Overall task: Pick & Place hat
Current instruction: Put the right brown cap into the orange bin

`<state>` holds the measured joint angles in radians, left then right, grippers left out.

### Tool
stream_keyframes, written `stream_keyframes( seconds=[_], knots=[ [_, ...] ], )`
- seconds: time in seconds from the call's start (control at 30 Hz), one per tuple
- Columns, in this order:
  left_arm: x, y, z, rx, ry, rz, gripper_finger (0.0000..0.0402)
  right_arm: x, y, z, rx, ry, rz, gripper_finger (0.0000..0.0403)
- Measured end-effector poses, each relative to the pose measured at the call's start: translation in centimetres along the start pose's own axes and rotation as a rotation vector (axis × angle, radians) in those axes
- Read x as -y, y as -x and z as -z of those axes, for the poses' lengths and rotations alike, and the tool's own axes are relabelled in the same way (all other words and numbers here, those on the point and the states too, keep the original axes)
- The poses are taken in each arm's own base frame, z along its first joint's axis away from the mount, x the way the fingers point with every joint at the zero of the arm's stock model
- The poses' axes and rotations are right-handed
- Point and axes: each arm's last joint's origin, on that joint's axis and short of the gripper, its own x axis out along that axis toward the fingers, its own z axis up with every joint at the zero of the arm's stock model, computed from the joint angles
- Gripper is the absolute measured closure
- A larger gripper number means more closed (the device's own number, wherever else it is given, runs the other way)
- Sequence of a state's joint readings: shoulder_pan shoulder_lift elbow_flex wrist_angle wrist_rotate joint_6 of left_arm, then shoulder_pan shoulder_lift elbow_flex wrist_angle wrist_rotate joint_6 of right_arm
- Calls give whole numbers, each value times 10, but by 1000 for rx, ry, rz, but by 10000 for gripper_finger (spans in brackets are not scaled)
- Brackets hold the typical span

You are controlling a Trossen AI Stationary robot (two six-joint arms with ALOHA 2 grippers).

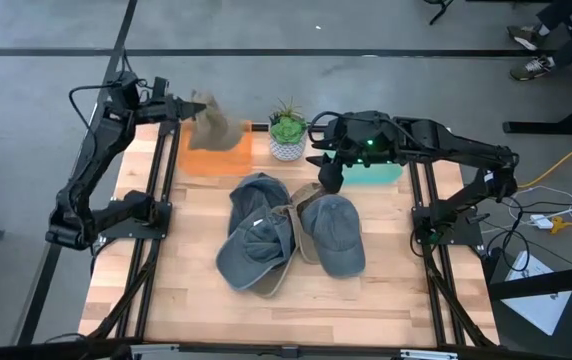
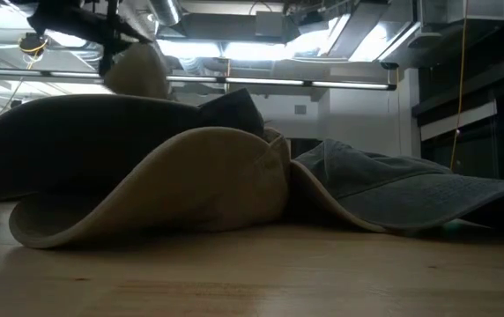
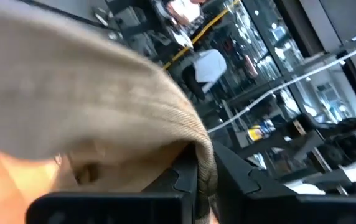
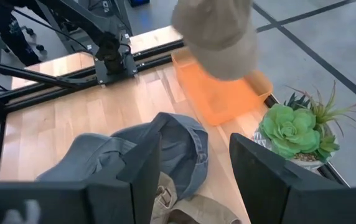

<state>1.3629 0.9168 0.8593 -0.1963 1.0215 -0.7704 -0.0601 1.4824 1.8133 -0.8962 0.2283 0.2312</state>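
Note:
A tan hat [image 1: 216, 122] hangs in the air over an orange tray [image 1: 216, 158] at the table's far left; my left gripper [image 1: 188, 108] is shut on it. The low view shows the hat [image 2: 137, 70] up high, and the right wrist view shows it [image 4: 218, 34] above the tray [image 4: 224, 93]. Mid-table lies a pile: three grey-blue caps [image 1: 261, 235] [image 1: 334, 232] and two tan caps among them, resting on the wood. My right gripper [image 4: 193, 180] is open and hovers over the pile's far edge [image 1: 331, 178], touching nothing. My left gripper pinches the tan hat's ribbed edge [image 3: 206, 163] between its two fingers [image 3: 184, 180]. The fingers reach in roughly level from the table's left side. The hat is lifted clear and hangs beyond and below the fingers over the orange tray.
A small potted succulent [image 1: 287, 133] stands at the far edge between the trays. A teal tray [image 1: 378, 172] lies under my right arm. Black frame rails [image 1: 156, 230] [image 1: 428, 230] run along both sides. Bare wood [image 1: 266, 310] lies toward the near edge.

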Motion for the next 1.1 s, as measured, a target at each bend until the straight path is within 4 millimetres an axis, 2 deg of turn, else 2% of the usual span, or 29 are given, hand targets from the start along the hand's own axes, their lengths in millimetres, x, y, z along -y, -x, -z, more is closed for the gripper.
stream_keyframes(
  seconds=[0.37,0.6,0.83,1.1],
  knots=[
    [-32,1,27,34,72,-115,377,0,-4,3,-31,10,7,214],
    [-53,-5,34,100,114,-169,377,0,-4,3,-31,10,7,214],
    [-52,-25,35,132,129,-108,377,1,-4,2,-21,10,48,214],
    [-58,-41,40,139,138,-172,377,1,-4,2,-20,6,49,214]
  ],
)
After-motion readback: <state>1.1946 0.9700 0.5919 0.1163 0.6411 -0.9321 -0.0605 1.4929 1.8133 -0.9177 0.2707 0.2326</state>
